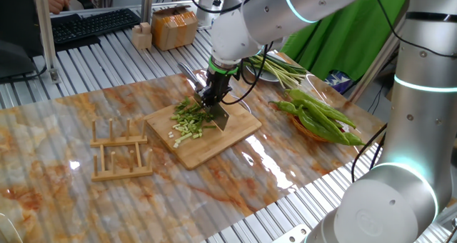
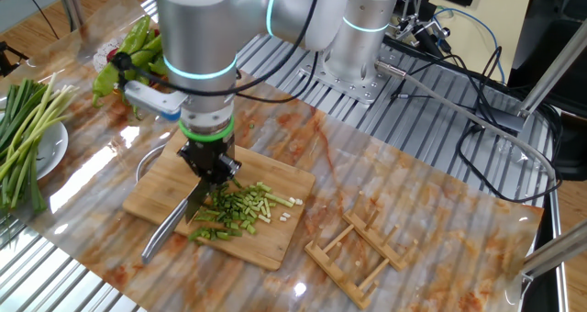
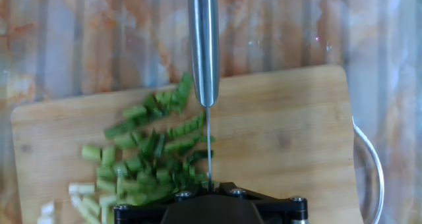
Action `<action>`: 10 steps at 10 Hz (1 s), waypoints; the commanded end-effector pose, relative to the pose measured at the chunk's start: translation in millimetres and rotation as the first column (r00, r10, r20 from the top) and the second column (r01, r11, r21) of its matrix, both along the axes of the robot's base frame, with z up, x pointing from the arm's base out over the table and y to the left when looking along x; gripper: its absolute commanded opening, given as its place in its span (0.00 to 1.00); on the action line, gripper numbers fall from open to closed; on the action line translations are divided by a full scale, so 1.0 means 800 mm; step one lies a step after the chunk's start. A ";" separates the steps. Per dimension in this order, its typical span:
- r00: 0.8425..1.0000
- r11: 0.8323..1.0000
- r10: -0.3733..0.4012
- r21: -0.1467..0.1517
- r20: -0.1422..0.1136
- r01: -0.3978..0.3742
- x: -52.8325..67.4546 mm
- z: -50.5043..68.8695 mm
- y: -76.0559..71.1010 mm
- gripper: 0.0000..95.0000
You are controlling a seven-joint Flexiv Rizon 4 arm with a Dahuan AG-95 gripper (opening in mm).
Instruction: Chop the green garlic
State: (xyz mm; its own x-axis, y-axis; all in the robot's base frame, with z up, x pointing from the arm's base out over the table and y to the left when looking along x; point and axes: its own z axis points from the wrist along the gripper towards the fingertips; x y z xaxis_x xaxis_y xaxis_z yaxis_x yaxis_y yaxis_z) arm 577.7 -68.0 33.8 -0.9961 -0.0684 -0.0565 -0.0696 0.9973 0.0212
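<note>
You were mid-chop: pincer [image 2: 209,170] clenched on the knife [image 3: 205,66], blade down in the green garlic [image 3: 148,161] mid-board [image 2: 156,179]; next stroke needed the longer pieces toward the board's edge.

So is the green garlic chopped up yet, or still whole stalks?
Mostly chopped: the green garlic lies as short bits scattered on the cutting board, beside the knife.

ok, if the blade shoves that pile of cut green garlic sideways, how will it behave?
The green garlic is short loose bits on the cutting board, so it probably scatters rather than moving together. Round sections may roll; some may cling to the knife. Likely very light.
</note>
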 end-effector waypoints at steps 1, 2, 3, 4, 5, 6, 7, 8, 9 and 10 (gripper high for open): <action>1.000 1.000 -0.007 0.006 -0.007 0.007 0.000 -0.008 0.001 0.00; 1.000 1.000 -0.008 0.001 -0.001 0.008 -0.006 -0.010 0.000 0.00; 1.000 1.000 -0.013 0.005 0.002 0.013 -0.013 -0.011 0.000 0.00; 1.000 1.000 -0.017 0.007 0.003 0.017 -0.016 -0.008 0.001 0.00; 1.000 1.000 -0.015 0.009 0.000 0.015 -0.016 -0.006 0.001 0.00; 1.000 1.000 -0.016 0.006 0.003 0.016 -0.020 -0.010 0.002 0.00; 1.000 1.000 -0.013 0.002 -0.005 0.013 -0.020 -0.013 0.002 0.00; 1.000 1.000 -0.011 0.004 -0.012 0.011 -0.019 -0.010 0.002 0.00; 0.999 1.000 -0.007 0.005 -0.032 0.007 -0.014 0.001 0.000 0.00; 0.999 1.000 -0.003 0.002 -0.042 0.003 -0.013 0.006 0.000 0.00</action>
State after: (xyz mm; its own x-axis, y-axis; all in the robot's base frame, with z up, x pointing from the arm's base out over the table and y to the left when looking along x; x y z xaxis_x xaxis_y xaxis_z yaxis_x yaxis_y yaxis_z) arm 567.8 -67.3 36.2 -0.9977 -0.0661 -0.0163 -0.0666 0.9973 0.0308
